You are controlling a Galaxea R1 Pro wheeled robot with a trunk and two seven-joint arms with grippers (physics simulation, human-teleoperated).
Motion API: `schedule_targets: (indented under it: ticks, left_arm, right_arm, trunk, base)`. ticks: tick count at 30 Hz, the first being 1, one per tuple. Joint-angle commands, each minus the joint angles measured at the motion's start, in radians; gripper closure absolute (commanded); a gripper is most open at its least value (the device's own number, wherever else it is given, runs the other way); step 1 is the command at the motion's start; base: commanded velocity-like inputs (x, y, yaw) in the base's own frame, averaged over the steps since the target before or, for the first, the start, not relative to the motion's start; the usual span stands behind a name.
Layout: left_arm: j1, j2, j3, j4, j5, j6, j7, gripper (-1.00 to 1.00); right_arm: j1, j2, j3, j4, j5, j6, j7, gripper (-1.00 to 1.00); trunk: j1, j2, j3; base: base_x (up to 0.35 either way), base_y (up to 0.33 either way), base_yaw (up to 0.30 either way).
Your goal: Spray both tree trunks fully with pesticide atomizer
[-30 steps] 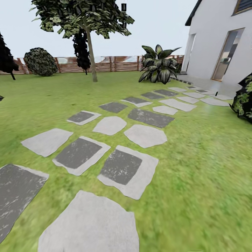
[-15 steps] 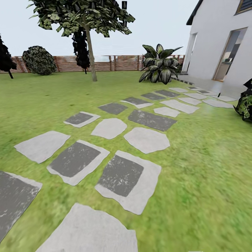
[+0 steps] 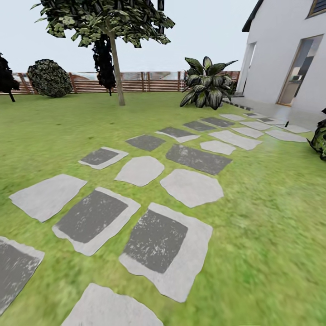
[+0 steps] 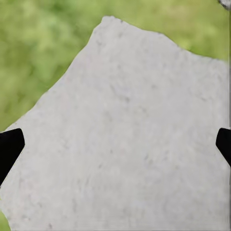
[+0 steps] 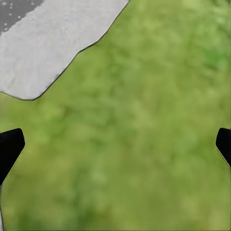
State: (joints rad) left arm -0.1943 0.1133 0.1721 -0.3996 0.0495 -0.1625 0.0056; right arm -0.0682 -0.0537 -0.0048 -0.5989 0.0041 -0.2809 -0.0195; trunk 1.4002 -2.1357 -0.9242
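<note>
Tree (image 3: 116,68) far beyond empty jaws.

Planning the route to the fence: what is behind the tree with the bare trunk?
Behind the tree stand a near-black cypress and the slatted wooden fence. The trunk and the cypress cover parts of the fence.

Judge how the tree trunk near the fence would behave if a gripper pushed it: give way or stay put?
The trunk likely stays put: it rises from the lawn and carries a broad crown. It looks stiff, a bare, slightly leaning column. Surface grip can't be judged from here.
</note>
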Motion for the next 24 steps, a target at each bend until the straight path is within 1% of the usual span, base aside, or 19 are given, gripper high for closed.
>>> schedule_targets:
  ticks: [1,24]
  left_arm:
    - [-0.001,0.000,0.000,0.001,0.005,-0.003,0.001,-1.00]
    - [-0.001,0.000,0.000,0.001,0.004,-0.003,0.001,-1.00]
  right_arm:
    - [0.000,0.000,0.000,0.001,0.001,-0.003,-0.002,-1.00]
    - [0.000,0.000,0.000,0.001,0.001,-0.003,-0.002,-1.00]
  trunk:
    - [0.000,0.000,-0.001]
    - [0.000,0.000,-0.001]
  base:
    - [0.335,0.000,0.000]
    - [0.335,0.000,0.000]
